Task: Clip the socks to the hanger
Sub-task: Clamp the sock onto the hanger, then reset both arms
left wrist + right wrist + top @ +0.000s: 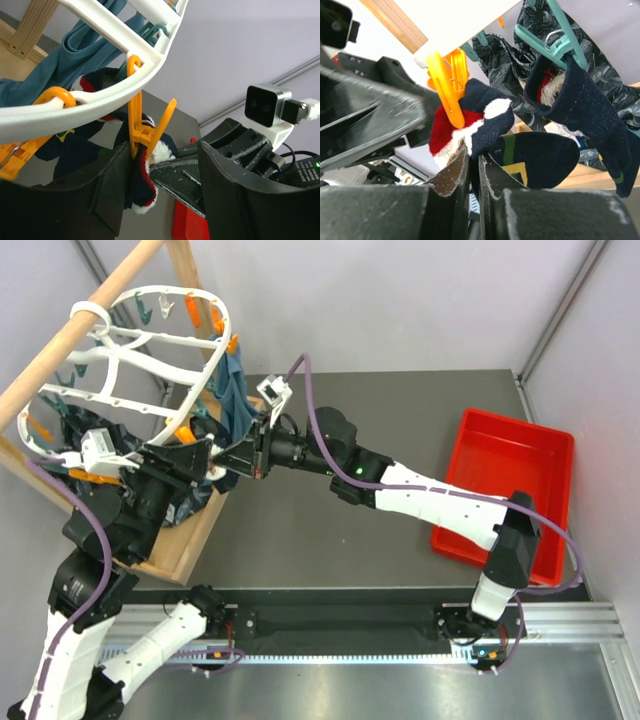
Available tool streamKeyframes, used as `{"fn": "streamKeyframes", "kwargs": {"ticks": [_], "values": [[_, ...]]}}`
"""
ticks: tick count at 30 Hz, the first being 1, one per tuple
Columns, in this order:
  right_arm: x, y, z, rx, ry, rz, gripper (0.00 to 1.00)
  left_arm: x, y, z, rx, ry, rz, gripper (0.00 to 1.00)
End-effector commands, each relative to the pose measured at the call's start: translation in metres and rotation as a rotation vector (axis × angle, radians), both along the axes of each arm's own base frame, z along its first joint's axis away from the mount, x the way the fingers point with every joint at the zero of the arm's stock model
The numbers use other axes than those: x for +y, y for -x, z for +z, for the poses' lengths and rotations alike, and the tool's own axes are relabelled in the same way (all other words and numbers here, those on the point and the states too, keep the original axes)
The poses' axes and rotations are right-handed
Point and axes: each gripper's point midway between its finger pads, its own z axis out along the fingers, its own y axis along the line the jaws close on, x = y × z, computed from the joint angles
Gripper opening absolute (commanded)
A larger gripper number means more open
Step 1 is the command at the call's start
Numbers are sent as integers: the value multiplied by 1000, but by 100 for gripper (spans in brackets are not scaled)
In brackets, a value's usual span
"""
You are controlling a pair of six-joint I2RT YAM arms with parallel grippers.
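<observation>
Right gripper (472,161) fingers, closest to my lens, pinch the navy sock (490,117) at its cuff. It sits just above them, apparently caught in the orange clip (447,87) under the hanger (470,20) rim. Left gripper (165,150), jaws spread, straddles that clip and is the nearer to it.

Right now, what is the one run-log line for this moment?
left gripper: open around orange clip | right gripper: shut on sock | sock clipped to hanger

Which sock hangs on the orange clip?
The sock in the right gripper; the other sock hangs from a teal clip.
</observation>
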Motion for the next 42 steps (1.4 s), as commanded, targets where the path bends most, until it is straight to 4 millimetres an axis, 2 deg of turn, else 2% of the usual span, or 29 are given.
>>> {"fn": "streamKeyframes", "kwargs": {"ticks": [1,6,10,11,15,18,21,23,24,27,28,29,30,31,32,33,34,35,36,37,38,39,40,41,42], "values": [[5,10,43,-39,-128,30,9,1,11,4,-24,-15,-29,61],[13,6,37,-34,-111,28,15,16,27,10,-60,-31,-8,64],[18,0,23,-26,-72,8,24,26,41,13,-90,-43,-9,65],[18,-2,20,-22,-60,-2,30,27,44,14,-99,-53,-11,65],[18,-5,11,-30,-23,-18,44,38,63,15,-142,-59,-17,66],[12,-8,6,-53,21,-47,47,43,76,16,-176,-53,-27,69],[2,-14,4,-99,65,-96,50,40,86,19,-209,-58,-72,71],[-10,-18,-6,-130,123,-139,54,33,92,23,-236,-68,-127,71],[-15,-21,-18,-134,161,-154,56,26,93,24,-246,-82,-160,70],[-44,-28,-27,-176,216,-233,64,-6,92,24,-245,-131,-313,69],[-53,-31,-38,-181,258,-254,69,-15,90,20,-229,-142,-352,69],[-62,-36,-46,-176,287,-293,71,-34,81,11,-187,-167,-426,69],[-71,-39,-70,-166,341,-315,74,-44,78,7,-168,-173,-466,69],[-86,-42,-67,-172,343,-346,78,-54,73,4,-155,-177,-500,69],[-96,-46,-77,-160,370,-377,80,-66,59,-10,-106,-186,-523,68],[-107,-47,-101,-139,418,-390,81,-76,57,-5,-138,-174,-569,68],[-124,-52,-100,-112,408,-423,84,-81,51,-6,-139,-167,-580,68],[-134,-54,-110,-84,426,-438,86,-89,42,-15,-123,-157,-593,68],[-151,-52,-124,-54,445,-451,88,-93,38,-5,-173,-138,-597,68],[-168,-62,-132,-14,454,-489,95,-96,34,-2,-187,-124,-598,69],[-180,-64,-140,5,465,-511,99,-102,26,-9,-164,-109,-607,69],[-205,-69,-151,36,478,-556,100,-107,23,-4,-190,-96,-619,70],[-217,-70,-156,49,481,-578,100,-111,19,-6,-188,-85,-626,70],[-228,-71,-160,60,480,-598,100,-117,11,-18,-153,-70,-635,70],[-246,-71,-165,71,471,-630,100,-120,7,-20,-151,-60,-631,71]]}}
